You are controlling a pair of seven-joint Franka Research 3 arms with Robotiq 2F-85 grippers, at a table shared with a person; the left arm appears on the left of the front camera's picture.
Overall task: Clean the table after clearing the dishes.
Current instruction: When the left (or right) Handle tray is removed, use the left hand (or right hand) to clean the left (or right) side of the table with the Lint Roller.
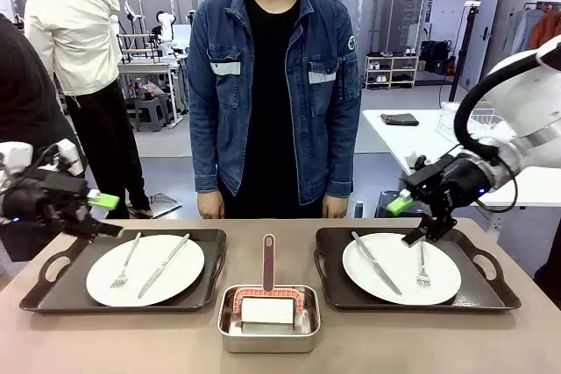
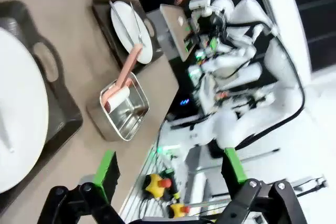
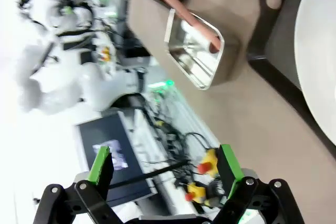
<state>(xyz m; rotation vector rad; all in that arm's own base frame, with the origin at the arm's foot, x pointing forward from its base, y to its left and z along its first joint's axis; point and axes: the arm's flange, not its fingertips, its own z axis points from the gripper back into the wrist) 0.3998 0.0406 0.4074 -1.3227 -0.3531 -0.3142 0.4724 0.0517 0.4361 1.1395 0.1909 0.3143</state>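
Over dishes (image 1: 184, 282), left pincer (image 1: 110, 216), right pincer (image 1: 405, 222) agape

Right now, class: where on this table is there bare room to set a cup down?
Bare table along the near edge, in front of the left tray and the right tray, either side of the steel tin. Crowded in the middle: tin and brush leave only narrow gaps between trays.

Left wrist view's edge cuts off the near plate (image 2: 23, 103).
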